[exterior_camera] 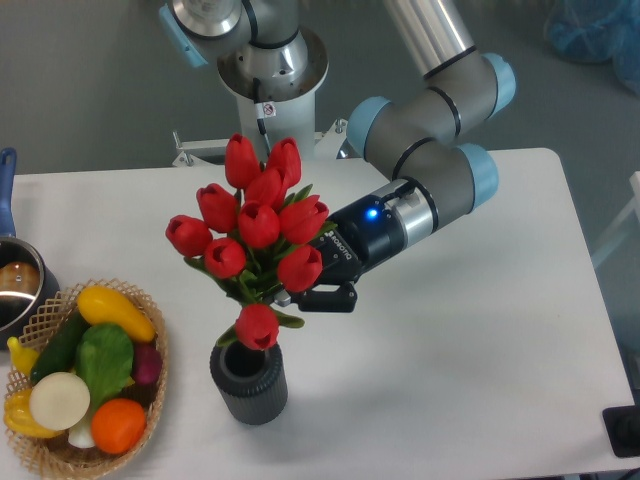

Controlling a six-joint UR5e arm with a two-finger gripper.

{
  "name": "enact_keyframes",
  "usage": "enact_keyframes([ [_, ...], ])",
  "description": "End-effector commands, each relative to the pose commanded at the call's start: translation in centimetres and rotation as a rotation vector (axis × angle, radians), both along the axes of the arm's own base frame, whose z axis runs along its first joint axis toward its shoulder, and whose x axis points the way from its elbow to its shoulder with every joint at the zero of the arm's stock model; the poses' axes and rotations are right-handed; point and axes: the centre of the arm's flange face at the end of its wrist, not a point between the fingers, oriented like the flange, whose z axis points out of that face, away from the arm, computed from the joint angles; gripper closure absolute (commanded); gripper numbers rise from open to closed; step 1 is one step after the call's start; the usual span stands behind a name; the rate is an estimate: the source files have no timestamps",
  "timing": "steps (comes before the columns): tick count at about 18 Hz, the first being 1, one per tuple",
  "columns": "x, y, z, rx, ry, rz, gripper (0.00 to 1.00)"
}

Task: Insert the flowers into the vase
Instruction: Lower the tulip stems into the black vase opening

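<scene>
A bunch of red tulips, the flowers (250, 225), hangs in the air above the table, held from the right by my gripper (312, 293), which is shut on the stems behind the buds. The lowest bud (257, 326) hovers right over the mouth of the vase (248, 383), a dark grey ribbed cylinder standing upright near the front of the white table (480, 330). The stem ends are hidden behind the buds and leaves.
A wicker basket (150, 400) of toy vegetables sits at the front left. A metal pot (18, 285) with a blue handle pokes in at the left edge. The robot base (265, 60) stands behind the table.
</scene>
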Motion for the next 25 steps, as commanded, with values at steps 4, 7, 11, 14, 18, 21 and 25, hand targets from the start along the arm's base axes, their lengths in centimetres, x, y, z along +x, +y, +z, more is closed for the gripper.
enact_keyframes([
  [4,0.2,-0.2,-0.7,0.008,-0.028,-0.003,0.89],
  [7,0.5,-0.3,-2.0,-0.003,-0.052,-0.003,0.89],
  [11,0.6,0.3,-3.0,0.002,-0.045,-0.008,0.89],
  [14,0.5,0.4,-3.7,0.007,-0.037,-0.007,0.89],
  [18,0.4,0.5,-4.5,-0.002,-0.048,-0.007,0.89],
  [21,0.3,0.5,-5.1,-0.006,-0.056,-0.006,0.89],
  [25,0.3,0.8,-6.0,-0.006,-0.055,-0.007,0.89],
])
